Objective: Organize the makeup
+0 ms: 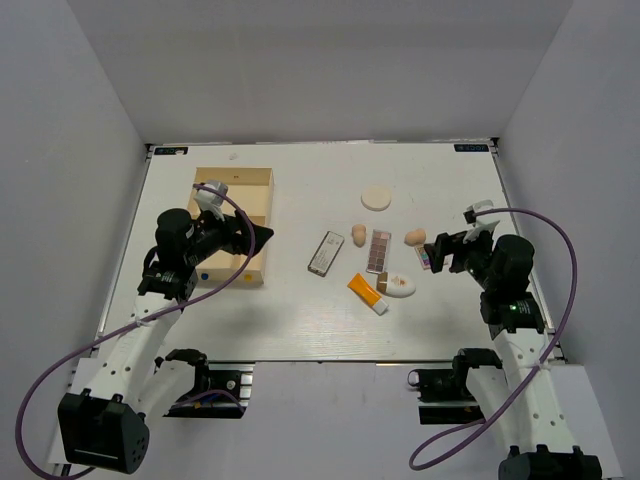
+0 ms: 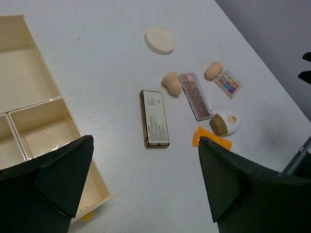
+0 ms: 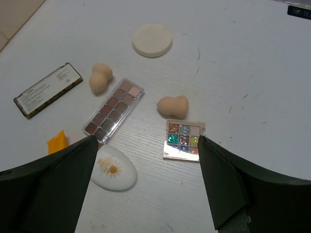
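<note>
White table (image 1: 300,320), grey walls on three sides, even light.

Left gripper (image 1: 258,243): jaws wide apart, nothing between them, hanging above the table.
- Under and beside one finger: wooden compartment box (image 2: 63,104). The compartments that show are bare.
- Just ahead of the fingers: labelled palette (image 2: 154,119), lying flat, printed side up.
- Beyond that: beige sponge (image 2: 171,82) right beside a brown-shade palette (image 2: 195,95). Whether they touch cannot be told.
- Farthest out: white disc (image 2: 159,40), alone.

Right gripper (image 1: 437,256): jaws likewise spread and empty, poised above the table.
- Just ahead, in line with the gap between the fingers: glitter palette (image 3: 183,140), flat, lid side up.
- Just past it: second sponge (image 3: 173,106), close to the palette's far edge.
- Toward the finger nearer the other arm: white oval item (image 3: 113,168).
- Past that: orange tube (image 3: 57,141), mostly hidden behind that finger.

Judgement:
- No makeup shows in the box, and every piece seen lies on the open table.
- The step in hand looks like choosing a first pick.
- The next move calls for a descent onto the nearest piece: the glitter palette for the right gripper, the labelled palette for the left.
- Both are thin and flat, so the fingers must straddle the narrow width and come down almost to the surface before closing.
- The box sits on the left gripper's side, so anything the right gripper takes needs a long carry across or a handover.
</note>
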### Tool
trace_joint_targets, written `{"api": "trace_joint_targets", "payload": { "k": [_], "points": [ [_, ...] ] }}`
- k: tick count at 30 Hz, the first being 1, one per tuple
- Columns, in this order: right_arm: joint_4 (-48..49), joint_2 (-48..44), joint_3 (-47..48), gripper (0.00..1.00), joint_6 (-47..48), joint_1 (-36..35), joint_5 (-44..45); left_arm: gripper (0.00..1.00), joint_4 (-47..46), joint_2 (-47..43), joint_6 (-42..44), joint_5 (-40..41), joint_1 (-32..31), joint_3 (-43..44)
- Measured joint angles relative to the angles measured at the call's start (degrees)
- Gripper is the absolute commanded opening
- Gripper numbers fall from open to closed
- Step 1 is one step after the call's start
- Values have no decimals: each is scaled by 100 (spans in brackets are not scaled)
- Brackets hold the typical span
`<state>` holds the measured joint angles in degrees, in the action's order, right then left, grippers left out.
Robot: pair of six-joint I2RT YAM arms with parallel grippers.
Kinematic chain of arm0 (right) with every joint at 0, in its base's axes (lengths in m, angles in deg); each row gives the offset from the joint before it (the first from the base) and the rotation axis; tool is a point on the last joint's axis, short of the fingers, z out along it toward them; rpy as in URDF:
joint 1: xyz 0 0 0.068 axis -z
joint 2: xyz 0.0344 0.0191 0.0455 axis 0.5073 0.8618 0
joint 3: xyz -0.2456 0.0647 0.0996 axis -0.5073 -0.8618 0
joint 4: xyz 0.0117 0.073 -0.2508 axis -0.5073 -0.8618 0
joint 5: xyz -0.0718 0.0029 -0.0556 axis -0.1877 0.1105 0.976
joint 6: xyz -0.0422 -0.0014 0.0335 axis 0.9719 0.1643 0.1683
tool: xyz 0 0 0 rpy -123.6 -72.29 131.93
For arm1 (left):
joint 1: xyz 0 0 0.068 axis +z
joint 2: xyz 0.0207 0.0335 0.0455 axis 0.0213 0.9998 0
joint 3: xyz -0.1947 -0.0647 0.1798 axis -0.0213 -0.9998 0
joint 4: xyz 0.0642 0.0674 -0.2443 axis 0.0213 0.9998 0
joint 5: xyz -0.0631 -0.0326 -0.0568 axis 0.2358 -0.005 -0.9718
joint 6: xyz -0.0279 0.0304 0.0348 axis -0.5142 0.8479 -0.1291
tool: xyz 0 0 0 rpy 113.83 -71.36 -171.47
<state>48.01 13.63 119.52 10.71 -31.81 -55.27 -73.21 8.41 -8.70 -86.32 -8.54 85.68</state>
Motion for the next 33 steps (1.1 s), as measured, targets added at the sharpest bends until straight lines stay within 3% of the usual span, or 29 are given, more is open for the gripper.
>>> {"api": "trace_joint_targets", "payload": {
  "k": [8, 9, 11, 12, 13, 14, 15, 16, 17, 19, 20, 22, 24, 25, 29, 33],
  "points": [
    [-308, -63, -33, 89, 1158, 24, -787, 98, 2, 157, -2, -186, 0, 0],
    [-345, -55, -44, 85, 1244, 24, -841, 95, 2, 184, -4, -223, 0, 0],
    [-415, -39, -66, 70, 1399, 24, -946, 89, 2, 227, -28, -328, -4, 0],
    [-426, -31, -74, 31, 1471, 26, -999, 75, -2, 251, -52, -393, -11, 0],
    [-442, -15, -76, 17, 1545, 24, -1051, 67, -17, 273, -105, -455, -13, 0],
    [-448, -4, -76, 11, 1539, 24, -1086, 58, -46, 304, -142, -511, -24, 0],
    [-455, 7, -76, 17, 1565, 24, -1093, 50, -85, 354, -170, -560, -39, 7],
    [-457, 15, -76, 43, 1569, 24, -1091, 37, -90, 466, -153, -608, -63, 68],
    [-459, 33, -76, 55, 1556, 24, -1082, 35, -83, 542, -210, -610, -96, 107],
    [-457, 74, -76, 73, 1585, 24, -1060, 37, 20, 820, -186, -564, -210, 315],
    [-466, 105, -76, 85, 1578, 22, -1034, 43, 83, 981, -170, -481, -308, 446],
    [-490, 166, -74, 89, 1593, 22, -977, 63, 289, 1279, -111, -240, -584, 688],
    [-520, 208, -72, 89, 1600, 17, -949, 73, 522, 1639, -9, 79, -922, 981],
    [-538, 221, -72, 89, 1600, 17, -925, 84, 699, 1882, 46, 264, -1104, 1165],
    [-560, 251, -72, 89, 1585, 17, -822, 98, 1314, 2951, 177, 1290, -1886, 1941],
    [-568, 258, -70, 89, 1580, 15, -780, 98, 1908, 3910, 260, 2479, -2608, 2564]
  ]
}}
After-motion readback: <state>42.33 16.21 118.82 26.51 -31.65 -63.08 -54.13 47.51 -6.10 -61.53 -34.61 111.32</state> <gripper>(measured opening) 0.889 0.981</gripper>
